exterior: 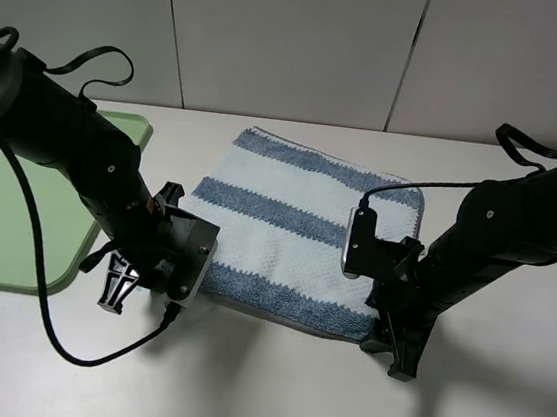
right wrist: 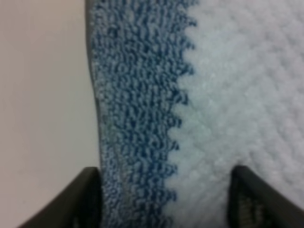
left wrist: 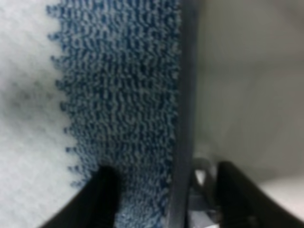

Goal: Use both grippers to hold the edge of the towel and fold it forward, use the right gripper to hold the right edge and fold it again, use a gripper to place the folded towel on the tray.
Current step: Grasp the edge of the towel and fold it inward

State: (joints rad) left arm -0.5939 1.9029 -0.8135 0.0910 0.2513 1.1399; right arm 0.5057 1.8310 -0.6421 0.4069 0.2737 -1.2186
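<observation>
The towel [exterior: 295,236], striped blue-grey and white, lies flat on the table. Its near edge [exterior: 276,314] is a grey-piped hem. My left gripper [exterior: 189,284] is down at the near left corner, one finger showing below the wrist in the exterior high view. In the left wrist view that gripper [left wrist: 166,199] straddles the hem [left wrist: 183,118], jaws apart. My right gripper [exterior: 386,340] is down at the near right corner. The right wrist view shows it [right wrist: 166,199] wide apart across the blue stripe [right wrist: 137,104] and hem. The pale-green tray [exterior: 7,208] lies at the far left.
The left arm's black cable [exterior: 53,329] loops over the table in front of the tray. Bare white table lies in front of the towel and to its right. A panelled wall stands behind the table.
</observation>
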